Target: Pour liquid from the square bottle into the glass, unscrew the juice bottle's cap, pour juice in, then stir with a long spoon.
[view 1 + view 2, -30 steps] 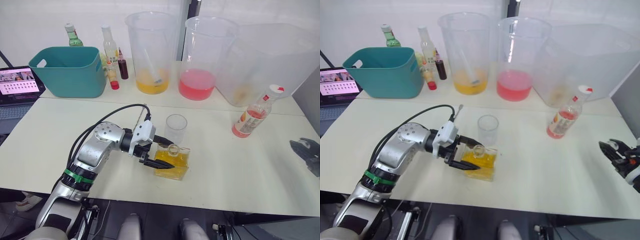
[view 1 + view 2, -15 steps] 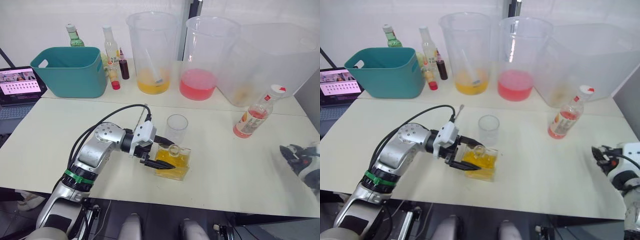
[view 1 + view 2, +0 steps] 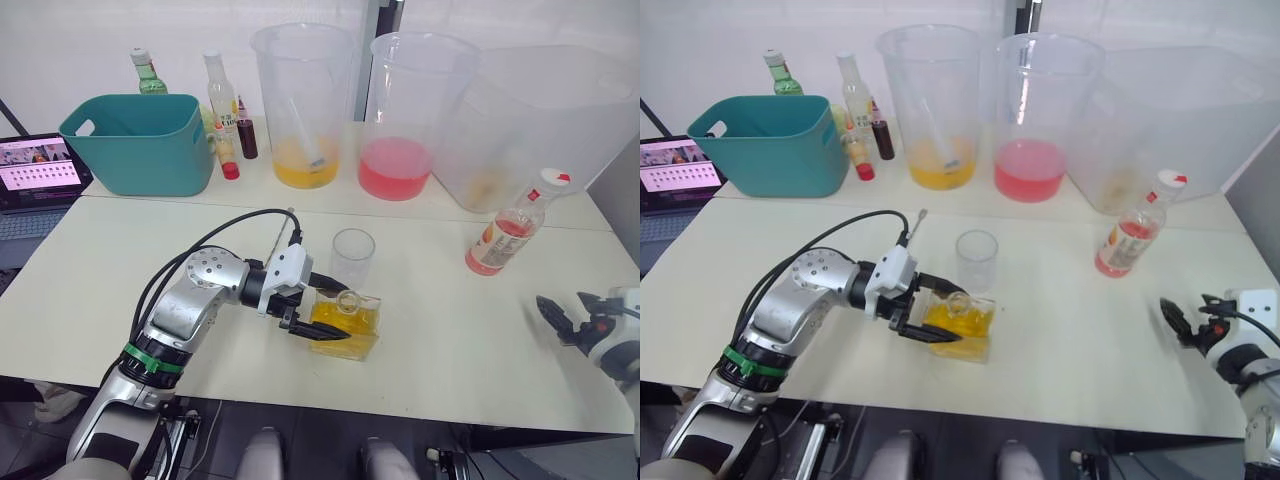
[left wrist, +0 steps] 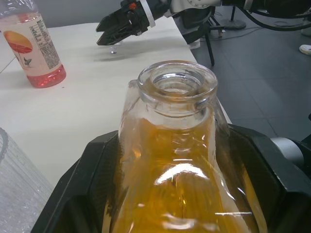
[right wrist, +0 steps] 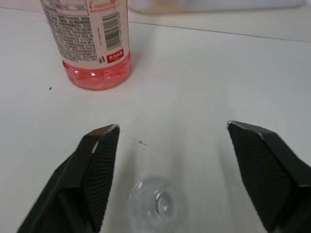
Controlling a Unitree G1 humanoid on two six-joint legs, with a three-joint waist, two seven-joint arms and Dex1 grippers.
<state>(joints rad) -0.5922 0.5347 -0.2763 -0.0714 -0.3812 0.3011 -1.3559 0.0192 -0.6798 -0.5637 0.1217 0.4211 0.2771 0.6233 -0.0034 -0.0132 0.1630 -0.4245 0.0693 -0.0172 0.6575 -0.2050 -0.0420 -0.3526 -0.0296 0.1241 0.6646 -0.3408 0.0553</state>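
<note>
On the cream table (image 3: 90,290), going left to right: my left gripper (image 3: 322,308) has its fingers (image 4: 87,189) clamped on both sides of the square bottle (image 3: 347,326), near the front edge. Bottle stands upright, long axis vertical, open neck pointing up, yellow liquid inside, no label or writing I can read on it. The glass (image 3: 352,258) stands upright just behind it, mouth up, close but apart.

Further right, the juice bottle (image 3: 507,236) stands upright near the table's right edge, long axis vertical, the juice bottle's cap (image 3: 553,181) on top. Its label is white, red and orange; in the right wrist view I see a barcode, fine print and a small red tag, too small to read.

At the far right, my right gripper (image 3: 560,318) hovers low over the table near the front right corner, fingers (image 5: 97,170) spread wide, holding nothing. A small clear round piece (image 5: 156,202) lies on the table between them. The juice bottle is ahead of that gripper, well apart.
</note>
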